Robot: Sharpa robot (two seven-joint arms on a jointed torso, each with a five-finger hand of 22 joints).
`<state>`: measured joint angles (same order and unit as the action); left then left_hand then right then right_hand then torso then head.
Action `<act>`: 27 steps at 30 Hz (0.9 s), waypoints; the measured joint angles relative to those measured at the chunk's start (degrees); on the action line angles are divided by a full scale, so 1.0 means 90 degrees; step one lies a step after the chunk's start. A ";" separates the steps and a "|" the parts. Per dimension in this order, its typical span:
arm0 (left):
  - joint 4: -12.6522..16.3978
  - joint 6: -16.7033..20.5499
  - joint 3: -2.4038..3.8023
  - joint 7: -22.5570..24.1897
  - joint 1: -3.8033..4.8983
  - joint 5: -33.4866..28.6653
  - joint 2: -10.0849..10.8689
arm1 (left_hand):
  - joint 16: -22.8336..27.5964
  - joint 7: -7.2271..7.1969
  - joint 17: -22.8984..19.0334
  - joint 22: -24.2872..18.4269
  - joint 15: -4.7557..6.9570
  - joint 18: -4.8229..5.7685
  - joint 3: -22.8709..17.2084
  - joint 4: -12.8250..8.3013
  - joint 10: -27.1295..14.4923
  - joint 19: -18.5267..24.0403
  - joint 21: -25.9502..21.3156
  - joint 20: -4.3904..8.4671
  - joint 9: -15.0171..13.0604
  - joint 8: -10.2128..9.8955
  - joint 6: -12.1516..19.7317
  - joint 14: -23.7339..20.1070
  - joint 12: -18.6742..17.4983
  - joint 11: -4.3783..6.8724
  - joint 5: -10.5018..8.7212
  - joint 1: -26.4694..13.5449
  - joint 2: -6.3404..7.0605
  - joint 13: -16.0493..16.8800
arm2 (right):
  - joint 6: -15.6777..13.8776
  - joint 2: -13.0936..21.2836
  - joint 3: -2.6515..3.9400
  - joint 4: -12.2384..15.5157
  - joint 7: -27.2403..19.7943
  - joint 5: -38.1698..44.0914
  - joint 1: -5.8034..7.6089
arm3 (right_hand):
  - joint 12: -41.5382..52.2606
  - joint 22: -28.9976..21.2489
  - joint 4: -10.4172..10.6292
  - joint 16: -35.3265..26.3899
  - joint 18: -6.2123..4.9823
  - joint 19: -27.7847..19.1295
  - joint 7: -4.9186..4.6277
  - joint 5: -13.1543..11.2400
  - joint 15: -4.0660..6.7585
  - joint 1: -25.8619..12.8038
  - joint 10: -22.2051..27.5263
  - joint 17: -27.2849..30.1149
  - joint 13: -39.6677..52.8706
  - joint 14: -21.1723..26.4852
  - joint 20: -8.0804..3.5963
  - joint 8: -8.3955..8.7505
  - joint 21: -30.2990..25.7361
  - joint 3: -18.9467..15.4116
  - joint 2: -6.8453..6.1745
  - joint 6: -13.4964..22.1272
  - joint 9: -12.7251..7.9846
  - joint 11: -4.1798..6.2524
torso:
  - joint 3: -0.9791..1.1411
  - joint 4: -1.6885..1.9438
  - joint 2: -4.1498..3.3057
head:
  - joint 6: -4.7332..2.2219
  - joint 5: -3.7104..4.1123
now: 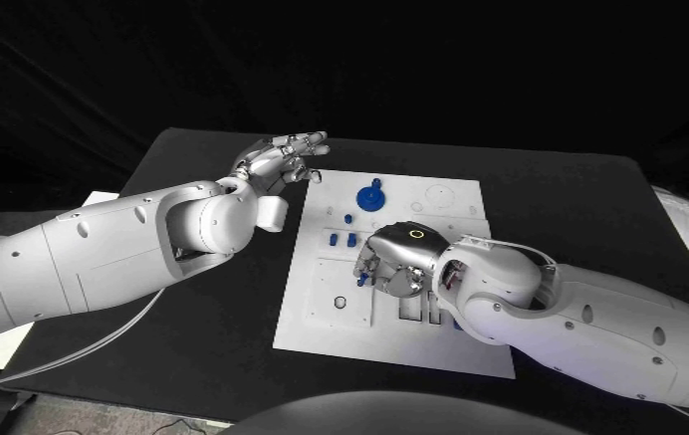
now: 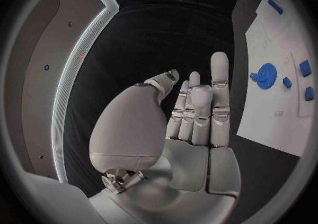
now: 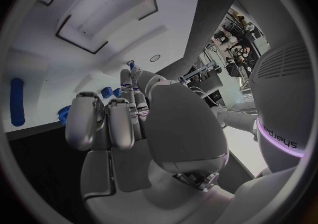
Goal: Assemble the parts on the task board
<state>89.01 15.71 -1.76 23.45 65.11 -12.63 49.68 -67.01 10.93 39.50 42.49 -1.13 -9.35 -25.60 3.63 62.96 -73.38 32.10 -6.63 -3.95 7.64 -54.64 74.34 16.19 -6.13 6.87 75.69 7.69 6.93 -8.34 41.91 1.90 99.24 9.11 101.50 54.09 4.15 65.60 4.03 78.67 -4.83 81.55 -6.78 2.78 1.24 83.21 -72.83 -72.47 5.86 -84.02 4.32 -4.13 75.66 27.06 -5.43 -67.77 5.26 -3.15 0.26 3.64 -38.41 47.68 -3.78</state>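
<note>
The left robot hand (image 1: 282, 160) hovers over the black table (image 1: 187, 355) just off the far left corner of the white board (image 1: 324, 326), fingers (image 2: 219, 75) straight and side by side, holding nothing. The right robot hand (image 1: 393, 259) is just above the middle of the board with its fingers (image 3: 82, 121) curled and a small blue part at the thumb and finger tips; whether they grip it I cannot tell. A blue gear (image 1: 369, 197) lies on the board's far half, with small blue pieces (image 1: 341, 240) between it and the right robot hand
</note>
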 measured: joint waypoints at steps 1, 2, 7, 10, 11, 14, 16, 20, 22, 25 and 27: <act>0.0000 -0.0004 0.0000 -0.0002 0.0000 0.0007 -0.0002 | 0.0000 0.0000 0.0000 -0.0003 0.0000 0.0000 0.0010 0.0010 -0.0012 0.0000 -0.0014 0.0000 0.0000 0.0000 0.0000 0.0000 0.0000 -0.0012 0.0000 0.0000 0.0000 0.0000 | 0.0019 -0.0004 0.0000 -0.0002 0.0002 0.0001 0.0000 | 0.0000 0.0000 0.0000 0.0000 0.0000 0.0000 0.0000 0.0000 0.0000 0.0000 0.0000 0.0000 0.0000 0.0000 0.0000 0.0002 0.0000 0.0000 0.0000 0.0000 0.0000 0.0000 | 0.0000 0.0000 -0.0001 | 0.0004 0.0001; 0.0000 -0.0008 0.0000 -0.0004 0.0000 0.0014 -0.0004 | 0.0000 0.0000 -0.0006 -0.0007 0.0000 0.0000 0.0018 0.0018 -0.0021 0.0000 -0.0025 0.0000 0.0000 0.0000 0.0000 0.0000 0.0000 -0.0021 0.0000 0.0000 0.0000 0.0000 | 0.0036 -0.0008 -0.0001 -0.0004 0.0004 0.0003 0.0000 | 0.0000 0.0000 0.0000 0.0000 0.0000 0.0000 0.0000 0.0000 0.0000 0.0000 0.0000 0.0000 0.0000 0.0000 0.0000 0.0000 0.0000 0.0000 0.0000 0.0000 0.0001 0.0000 | -0.0001 0.0001 -0.0001 | 0.0015 0.0002; 0.0000 -0.0023 0.0000 -0.0013 0.0000 0.0046 -0.0007 | 0.0000 0.0000 -0.0007 -0.0008 0.0000 0.0000 0.0017 0.0018 -0.0023 0.0000 -0.0030 0.0000 0.0000 0.0000 0.0000 0.0000 0.0000 -0.0023 0.0000 0.0000 0.0000 -0.0001 | 0.0105 -0.0045 0.0001 -0.0030 0.0010 0.0021 0.0002 | 0.0000 0.0000 0.0000 0.0000 0.0000 0.0000 -0.0009 0.0000 0.0000 0.0000 0.0000 0.0000 -0.0001 0.0000 0.0000 -0.0029 0.0000 0.0000 0.0000 0.0008 0.0002 -0.0001 | -0.0003 0.0002 -0.0004 | 0.0046 0.0002; 0.0001 -0.0031 0.0000 -0.0017 0.0000 0.0058 -0.0007 | 0.0000 0.0000 -0.0007 -0.0008 0.0000 0.0000 0.0017 0.0018 -0.0023 0.0000 -0.0030 0.0000 0.0000 0.0000 0.0000 0.0000 0.0000 -0.0023 0.0000 0.0000 0.0000 -0.0001 | 0.0124 -0.0081 0.0003 -0.0070 0.0019 0.0049 0.0008 | 0.0000 0.0000 0.0000 0.0000 0.0000 0.0000 -0.0011 -0.0001 0.0000 0.0000 -0.0006 0.0000 -0.0001 0.0000 0.0000 -0.0030 0.0000 0.0000 0.0000 0.0010 0.0003 -0.0008 | -0.0003 0.0005 -0.0004 | 0.0054 -0.0001; 0.0002 -0.0033 0.0000 -0.0019 0.0000 0.0061 -0.0007 | 0.0000 0.0000 -0.0007 -0.0008 0.0000 0.0000 0.0017 0.0018 -0.0023 0.0000 -0.0030 0.0000 0.0000 0.0000 0.0000 0.0000 0.0000 -0.0023 0.0000 0.0000 0.0000 -0.0001 | 0.0131 -0.0093 0.0001 -0.0089 0.0023 0.0060 0.0008 | 0.0000 0.0000 0.0000 0.0000 0.0000 0.0000 -0.0011 -0.0001 0.0000 0.0000 -0.0006 0.0000 -0.0001 0.0000 0.0000 -0.0030 0.0000 0.0000 0.0000 0.0010 0.0003 -0.0008 | -0.0003 0.0005 -0.0004 | 0.0056 -0.0002; 0.0004 -0.0040 0.0000 -0.0022 0.0000 0.0070 -0.0006 | 0.0000 0.0000 -0.0007 -0.0007 0.0000 0.0001 0.0017 0.0018 -0.0023 0.0000 -0.0030 0.0000 0.0000 0.0000 0.0000 0.0000 0.0000 -0.0023 0.0000 0.0000 0.0000 -0.0001 | 0.0152 -0.0133 -0.0013 -0.0139 0.0038 0.0101 0.0000 | 0.0000 0.0000 0.0000 0.0000 0.0000 0.0000 -0.0011 -0.0004 0.0000 0.0000 -0.0006 0.0000 -0.0001 0.0000 0.0000 -0.0030 0.0000 -0.0001 -0.0001 0.0011 0.0003 -0.0009 | -0.0003 0.0009 -0.0004 | 0.0072 -0.0011; 0.0005 -0.0044 0.0000 -0.0024 0.0000 0.0075 -0.0003 | 0.0000 0.0000 -0.0007 -0.0007 0.0000 0.0000 0.0017 0.0018 -0.0023 0.0000 -0.0030 0.0000 0.0000 0.0000 0.0000 0.0000 0.0000 -0.0023 0.0000 0.0000 0.0000 -0.0001 | 0.0158 -0.0166 -0.0015 -0.0156 0.0045 0.0135 -0.0002 | 0.0000 0.0000 0.0000 0.0000 0.0000 0.0000 -0.0012 -0.0004 0.0000 0.0000 0.0003 0.0000 0.0001 0.0000 0.0000 -0.0029 0.0000 -0.0001 -0.0001 0.0011 0.0003 -0.0018 | -0.0003 0.0009 -0.0003 | 0.0079 -0.0017; 0.0007 -0.0049 0.0000 -0.0029 0.0000 0.0083 0.0000 | 0.0000 0.0000 -0.0007 -0.0007 0.0000 0.0000 0.0017 0.0018 -0.0023 0.0000 -0.0030 0.0000 0.0000 0.0000 0.0000 0.0000 0.0000 -0.0023 0.0000 0.0000 0.0000 -0.0002 | 0.0167 -0.0211 -0.0029 -0.0184 0.0060 0.0202 -0.0013 | 0.0001 0.0000 0.0000 0.0000 0.0000 0.0000 -0.0014 -0.0005 0.0000 0.0000 0.0000 0.0000 -0.0003 0.0000 0.0000 -0.0028 0.0000 -0.0001 -0.0001 0.0013 0.0002 -0.0021 | -0.0005 0.0010 -0.0003 | 0.0091 -0.0024; 0.0008 -0.0051 0.0000 -0.0030 -0.0001 0.0085 0.0001 | 0.0000 0.0000 -0.0006 -0.0007 0.0000 0.0000 0.0017 0.0018 -0.0023 0.0000 -0.0030 0.0000 0.0000 0.0000 0.0000 0.0000 0.0000 -0.0023 0.0000 0.0000 0.0000 -0.0002 | 0.0171 -0.0224 -0.0038 -0.0193 0.0074 0.0238 -0.0022 | 0.0001 0.0000 0.0000 0.0000 0.0000 0.0000 -0.0027 -0.0005 0.0000 -0.0026 -0.0001 0.0000 0.0000 0.0000 0.0000 -0.0028 0.0000 -0.0001 -0.0027 0.0013 0.0002 -0.0022 | -0.0005 0.0009 -0.0002 | 0.0102 -0.0029; 0.0009 -0.0054 0.0000 -0.0033 -0.0001 0.0088 0.0003 | 0.0000 0.0000 -0.0006 -0.0007 0.0000 0.0000 0.0017 0.0018 -0.0023 0.0000 -0.0030 0.0000 0.0000 0.0000 0.0000 0.0000 0.0000 -0.0023 0.0000 0.0000 0.0000 -0.0002 | 0.0171 -0.0239 -0.0038 -0.0192 0.0090 0.0293 -0.0024 | 0.0002 0.0000 0.0000 0.0000 0.0000 0.0000 -0.0028 -0.0005 0.0000 -0.0026 -0.0008 -0.0001 -0.0004 0.0000 0.0000 -0.0028 0.0000 -0.0001 -0.0027 0.0012 0.0001 -0.0028 | -0.0005 0.0009 -0.0001 | 0.0106 -0.0034; 0.0009 -0.0056 0.0000 -0.0035 -0.0001 0.0089 0.0004 | 0.0000 0.0000 -0.0006 -0.0007 0.0000 0.0000 0.0017 0.0018 -0.0023 0.0000 -0.0029 0.0000 0.0000 0.0000 0.0000 0.0000 0.0000 -0.0023 0.0000 0.0000 0.0000 -0.0002 | 0.0171 -0.0243 -0.0038 -0.0187 0.0100 0.0325 -0.0026 | 0.0002 0.0000 0.0000 0.0000 0.0000 0.0000 -0.0029 -0.0005 0.0000 -0.0026 -0.0008 -0.0001 -0.0005 0.0000 0.0000 -0.0027 0.0000 -0.0001 -0.0027 0.0012 0.0000 -0.0029 | -0.0005 0.0009 0.0000 | 0.0109 -0.0034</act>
<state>89.09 15.21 -1.76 23.14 65.10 -11.83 49.71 -67.01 10.92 39.45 42.43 -1.13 -9.35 -25.44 3.79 62.76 -73.38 31.83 -6.63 -3.95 7.64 -54.64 74.34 16.19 -6.34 6.87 75.69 7.69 6.91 -6.79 39.72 1.55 97.55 10.01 104.42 53.85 4.16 65.60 4.03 78.67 -4.83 81.55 -7.05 2.73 1.24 82.98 -72.90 -72.47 5.81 -84.02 4.32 -4.37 75.66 27.05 -5.68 -67.66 5.26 -3.41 0.21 3.72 -38.41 48.66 -4.09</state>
